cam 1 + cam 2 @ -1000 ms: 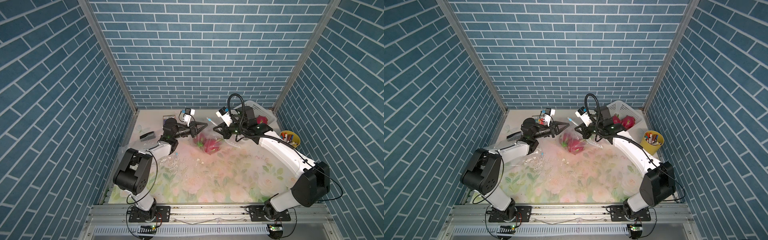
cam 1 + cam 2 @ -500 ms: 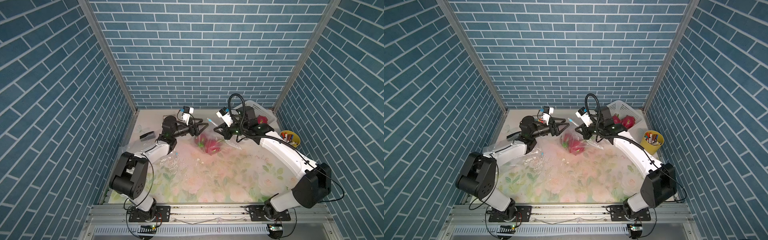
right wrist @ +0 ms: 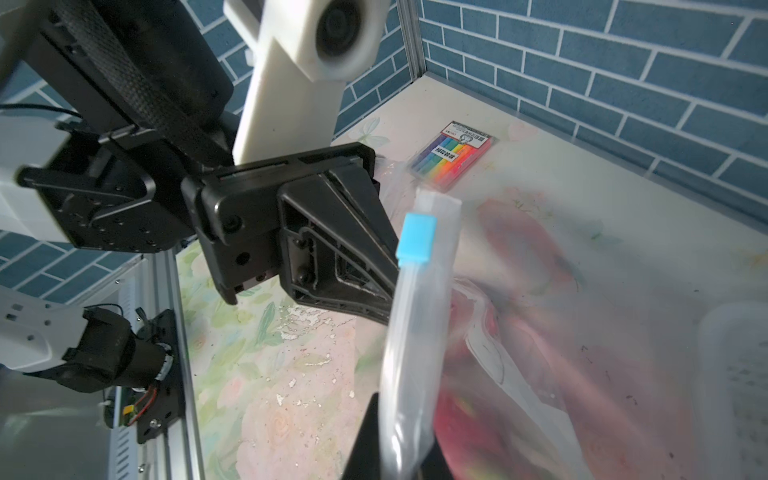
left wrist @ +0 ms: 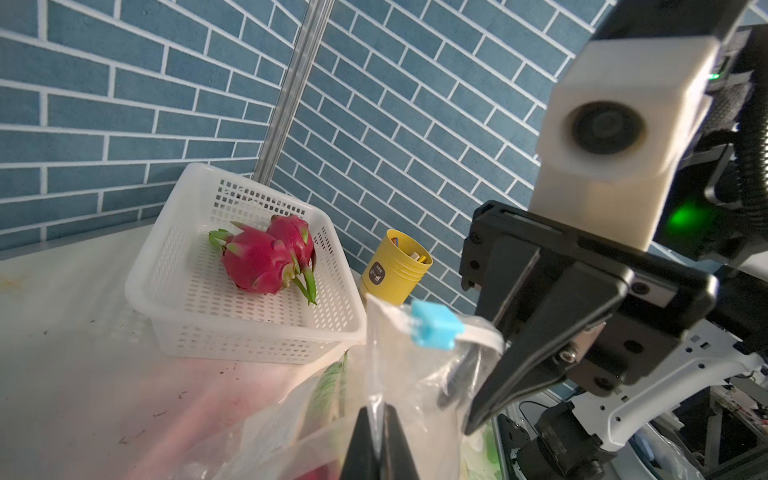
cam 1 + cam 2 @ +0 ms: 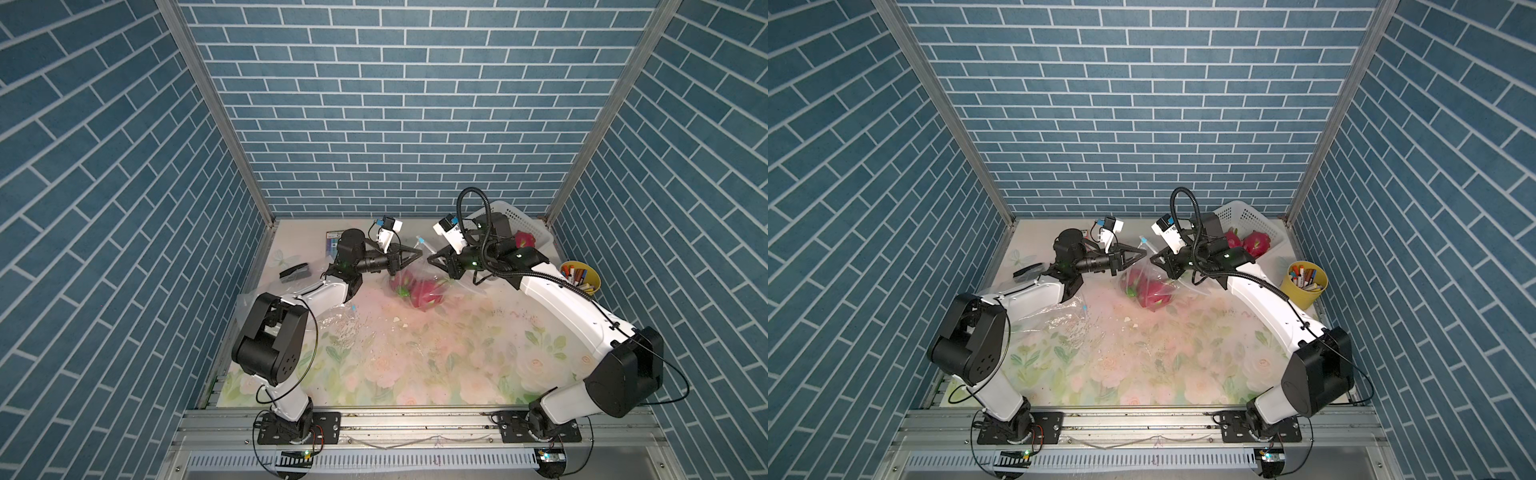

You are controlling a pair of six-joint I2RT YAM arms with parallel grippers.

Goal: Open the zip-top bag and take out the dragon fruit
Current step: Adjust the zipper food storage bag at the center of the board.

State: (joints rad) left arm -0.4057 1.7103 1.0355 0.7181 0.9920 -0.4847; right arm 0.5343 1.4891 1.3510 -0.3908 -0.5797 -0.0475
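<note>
The clear zip-top bag (image 5: 419,282) stands at the table's back middle, its blue slider (image 5: 419,240) at the raised top. Two dragon fruit (image 5: 424,291) (image 5: 1129,284), magenta with green tips, show through it. My left gripper (image 5: 422,254) (image 4: 377,409) is shut on the bag's top film just below the slider (image 4: 436,330). Facing it tip to tip, my right gripper (image 5: 432,259) (image 3: 401,424) has its jaws slightly parted, the zip strip (image 3: 415,332) running between them. Two more dragon fruit (image 4: 257,262) (image 4: 293,235) lie in the white basket (image 4: 166,232).
The white basket (image 5: 530,226) sits in the back right corner, a yellow cup of markers (image 5: 579,276) in front of it. A marker pack (image 3: 453,156) and a black stapler (image 5: 294,272) lie back left. An empty clear bag (image 5: 336,320) is under my left arm.
My left gripper opened, then shut again on the bag's top film. The right gripper's jaws have parted a little around the zip strip.
</note>
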